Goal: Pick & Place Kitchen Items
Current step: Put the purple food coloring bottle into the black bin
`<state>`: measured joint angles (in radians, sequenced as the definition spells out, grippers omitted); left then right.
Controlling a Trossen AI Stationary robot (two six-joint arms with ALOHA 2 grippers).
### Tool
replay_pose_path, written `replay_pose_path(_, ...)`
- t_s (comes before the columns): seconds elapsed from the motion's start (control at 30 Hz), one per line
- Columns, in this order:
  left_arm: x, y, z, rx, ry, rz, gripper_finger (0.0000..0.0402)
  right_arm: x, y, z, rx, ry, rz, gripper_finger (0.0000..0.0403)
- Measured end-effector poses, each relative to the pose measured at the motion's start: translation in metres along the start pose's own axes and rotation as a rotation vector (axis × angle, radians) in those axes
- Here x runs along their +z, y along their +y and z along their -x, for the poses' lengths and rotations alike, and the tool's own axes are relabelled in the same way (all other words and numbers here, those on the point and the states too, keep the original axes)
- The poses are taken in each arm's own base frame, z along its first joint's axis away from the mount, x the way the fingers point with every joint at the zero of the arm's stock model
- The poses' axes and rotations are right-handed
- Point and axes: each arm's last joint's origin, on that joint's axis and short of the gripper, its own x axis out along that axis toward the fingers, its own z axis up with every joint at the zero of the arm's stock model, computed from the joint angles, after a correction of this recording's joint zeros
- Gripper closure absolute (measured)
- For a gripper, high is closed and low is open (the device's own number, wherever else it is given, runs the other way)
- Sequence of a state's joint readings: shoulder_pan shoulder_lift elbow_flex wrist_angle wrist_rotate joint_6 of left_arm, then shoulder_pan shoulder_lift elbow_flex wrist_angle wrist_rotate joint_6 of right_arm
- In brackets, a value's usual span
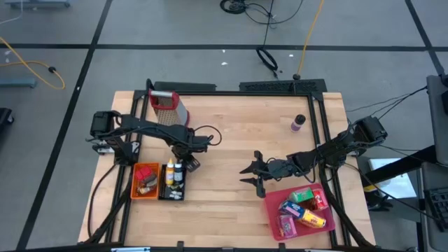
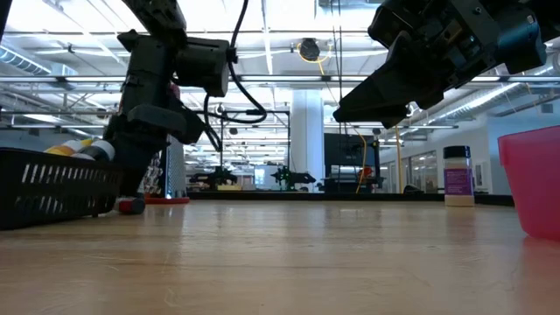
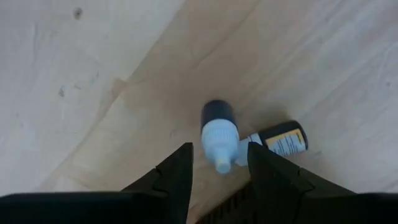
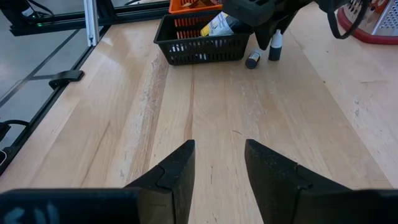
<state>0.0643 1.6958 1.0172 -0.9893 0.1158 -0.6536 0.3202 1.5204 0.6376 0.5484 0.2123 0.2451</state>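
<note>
White-capped bottle (image 3: 219, 134) stands upright between your left gripper's (image 3: 219, 163) spread fingers, not yet gripped; a second bottle (image 3: 283, 138) lies just beyond. Black basket (image 1: 173, 189) and orange basket (image 1: 145, 183) partly stocked. Pink bin (image 1: 302, 211) holds cartons beside your right gripper (image 1: 253, 172), parted and empty. Purple-labeled jar (image 1: 298, 123) remains.

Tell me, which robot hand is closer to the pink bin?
The right. The right gripper hovers open just beside the pink bin; the left gripper is across the table, over a small bottle.
</note>
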Motion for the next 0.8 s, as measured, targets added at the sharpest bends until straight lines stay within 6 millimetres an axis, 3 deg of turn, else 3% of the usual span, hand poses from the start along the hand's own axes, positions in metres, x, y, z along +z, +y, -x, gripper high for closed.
replay_pose_path(0.43,0.0068,-0.0036,0.0005,-0.016,-0.087,-0.058,0.036,0.0,0.0,0.0,0.0,0.0,0.0,0.0271)
replay_pose_path(0.8,0.008,-0.0025,0.0026,-0.019,-0.09,-0.069,0.0349,0.0,0.0,0.0,0.0,0.0,0.004,0.0271)
